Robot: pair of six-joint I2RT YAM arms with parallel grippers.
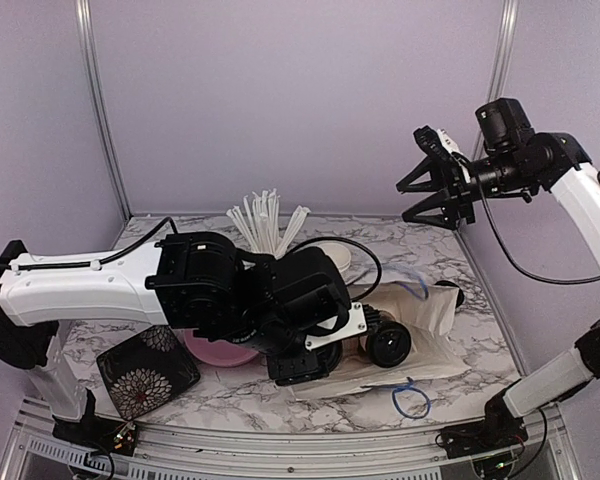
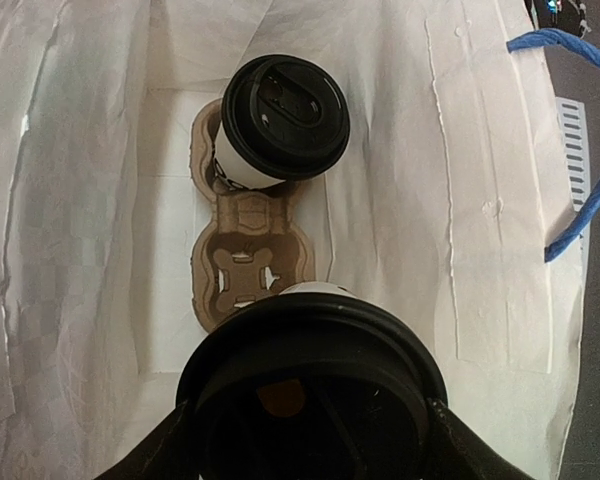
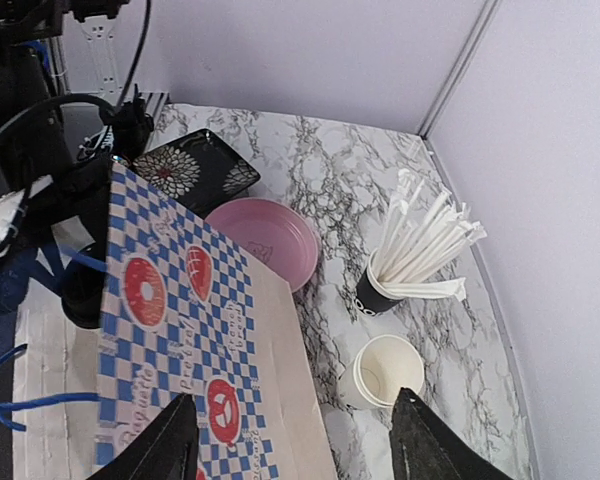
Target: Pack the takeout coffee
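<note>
In the left wrist view a white coffee cup with a black lid (image 2: 285, 120) sits in the far slot of a brown cardboard carrier (image 2: 248, 265) inside a white paper bag (image 2: 80, 200). My left gripper (image 2: 310, 440) is shut on a second lidded coffee cup (image 2: 310, 370), held just in front of the carrier's near slot. In the top view that cup's lid (image 1: 388, 345) shows at the bag's mouth (image 1: 430, 330), at my left gripper (image 1: 375, 335). My right gripper (image 1: 430, 190) is open and empty, raised high at the back right, and it also shows in the right wrist view (image 3: 295, 450).
A black cup of white sticks (image 3: 385, 290), a lidless white cup (image 3: 380, 372), a pink plate (image 3: 270, 235) and a black flowered tray (image 3: 195, 168) stand on the marble table. The bag's blue-checked side (image 3: 180, 330) stands upright. One blue handle is near the front edge, the other at the bag's back.
</note>
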